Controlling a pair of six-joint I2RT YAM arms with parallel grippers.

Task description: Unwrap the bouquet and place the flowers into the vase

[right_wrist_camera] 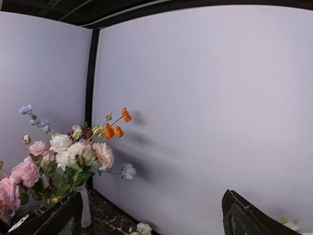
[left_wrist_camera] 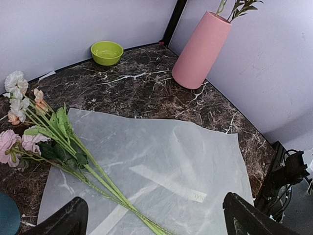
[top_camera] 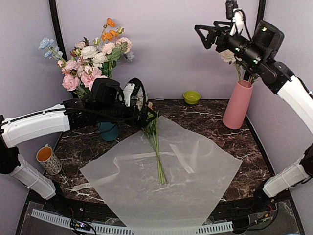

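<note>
Paper point(top_camera: 195, 188) flat, flowers point(top_camera: 157, 147) atop; vase point(top_camera: 237, 105) holds stems point(top_camera: 239, 72); left gripper point(left_wrist_camera: 156, 218), right gripper point(right_wrist_camera: 151, 218) open.

Left arm point(top_camera: 34, 125): white moulded link shells, black joint housings, a black wrist block with a white insert. A thin black cable runs along the forearm shell. Right arm point(top_camera: 299, 100): same white shells and black joints. Small green lights show on the wrist housing and a black cable curves over it. Left end effector point(left_wrist_camera: 156, 220) and right end effector point(right_wrist_camera: 154, 218): matte black fingers point(left_wrist_camera: 66, 220) with blunt, angular tips
</note>
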